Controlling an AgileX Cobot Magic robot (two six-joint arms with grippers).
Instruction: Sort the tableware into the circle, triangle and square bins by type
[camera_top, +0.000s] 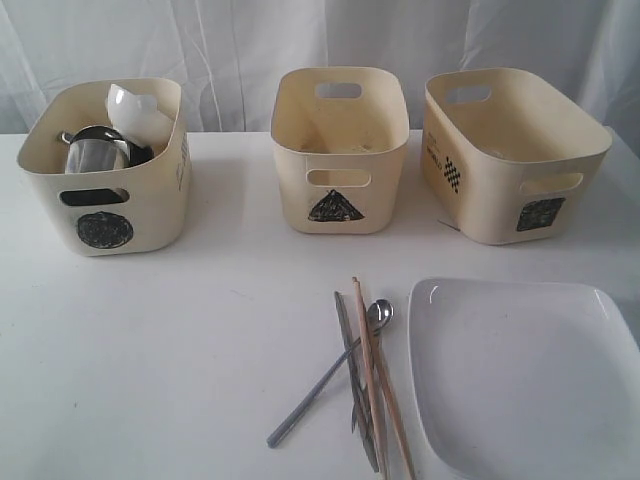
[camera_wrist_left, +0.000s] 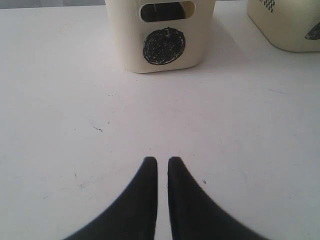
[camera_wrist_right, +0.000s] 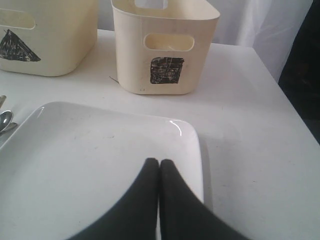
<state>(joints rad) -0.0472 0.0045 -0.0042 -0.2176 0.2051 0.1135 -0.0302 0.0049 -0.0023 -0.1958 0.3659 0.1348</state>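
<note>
The large white square plate (camera_top: 520, 370) lay at the table's front right, just beside the wooden chopsticks (camera_top: 370, 380), the metal spoon (camera_top: 380, 314) and a grey-handled piece (camera_top: 312, 395) crossed in one heap. Fork and knife could not be told apart there. Only the exterior view showed inside the circle bin (camera_top: 105, 190), where a steel mug (camera_top: 92, 152) and the small white bowl (camera_top: 135, 108) sat. It showed neither arm.

The right wrist view showed the right gripper (camera_wrist_right: 159, 162) pressed together and empty over the plate (camera_wrist_right: 75, 165) near its rim, with the square bin (camera_wrist_right: 165, 55) and triangle bin (camera_wrist_right: 45, 40) beyond. The left wrist view showed the left gripper (camera_wrist_left: 162, 161) a slit apart, pinching nothing, facing the circle bin (camera_wrist_left: 160, 45).

A strip of bare table (camera_top: 150, 350) separated the plate from the right edge. Wide open surface lay left of the heap.
</note>
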